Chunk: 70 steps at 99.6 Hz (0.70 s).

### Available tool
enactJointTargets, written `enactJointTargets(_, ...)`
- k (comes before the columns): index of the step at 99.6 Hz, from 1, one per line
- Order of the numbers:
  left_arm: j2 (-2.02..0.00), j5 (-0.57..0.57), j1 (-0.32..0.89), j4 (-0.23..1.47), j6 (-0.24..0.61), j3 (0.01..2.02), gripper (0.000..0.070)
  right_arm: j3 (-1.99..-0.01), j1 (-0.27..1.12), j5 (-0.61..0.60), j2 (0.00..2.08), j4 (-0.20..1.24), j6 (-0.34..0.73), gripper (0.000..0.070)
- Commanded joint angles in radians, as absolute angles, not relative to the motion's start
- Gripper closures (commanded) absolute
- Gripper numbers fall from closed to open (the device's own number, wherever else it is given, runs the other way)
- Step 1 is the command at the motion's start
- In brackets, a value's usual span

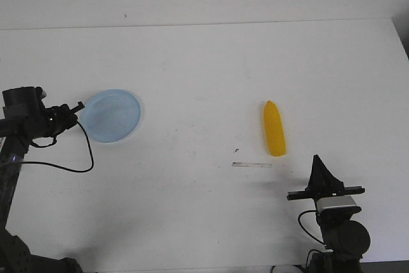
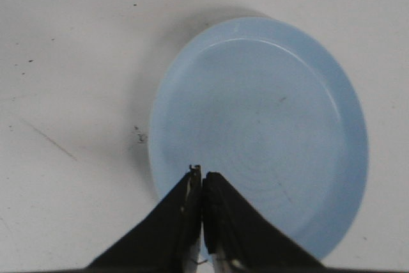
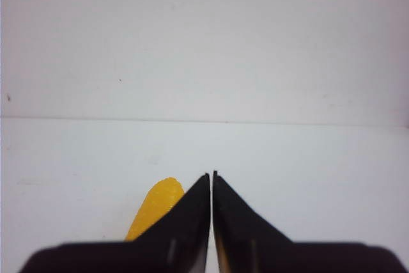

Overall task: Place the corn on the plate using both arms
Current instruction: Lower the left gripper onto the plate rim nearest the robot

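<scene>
Front view: a bumpy, bright yellow toy corn cob (image 1: pixel 275 129) lies right of centre on the matte white table (image 1: pixel 204 209), pointed tip toward the top; a round, shallow pale blue plastic plate (image 1: pixel 113 115) sits far off at left. The left gripper (image 1: pixel 78 107) hangs at the plate's left rim, the right gripper (image 1: pixel 316 161) below-right of the corn. Left wrist view: black pointed fingers pressed together, empty, over the glossy plate. Right wrist view: fingers likewise closed, empty, corn peeking behind them at lower left.
</scene>
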<state>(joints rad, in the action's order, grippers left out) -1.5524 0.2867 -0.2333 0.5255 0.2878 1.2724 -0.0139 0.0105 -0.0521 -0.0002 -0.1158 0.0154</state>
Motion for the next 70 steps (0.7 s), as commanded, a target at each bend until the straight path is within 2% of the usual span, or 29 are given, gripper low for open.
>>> enactJointTargets(1,-1.597,0.289,-0.257,0.522,0.306,1.289,0.0656,-0.013,0.010,-0.052,0.001,-0.126,0.026,0.0692)
enactJointTargets(12,-1.653,0.289,-0.275,0.535,0.308,1.289,0.0462,-0.013,0.010,-0.052,0.001,-0.126,0.026,0.0691)
enactJointTargets(18,-1.681,0.289,-0.276,0.543,0.307,1.289,0.0416,-0.013,0.010,-0.052,0.001,-0.126,0.026,0.0692)
enactJointTargets(70,-1.803,0.290,-0.236,0.527,0.307,1.289,0.0419,-0.013,0.010,-0.052,0.001,-0.126,0.026,0.0692)
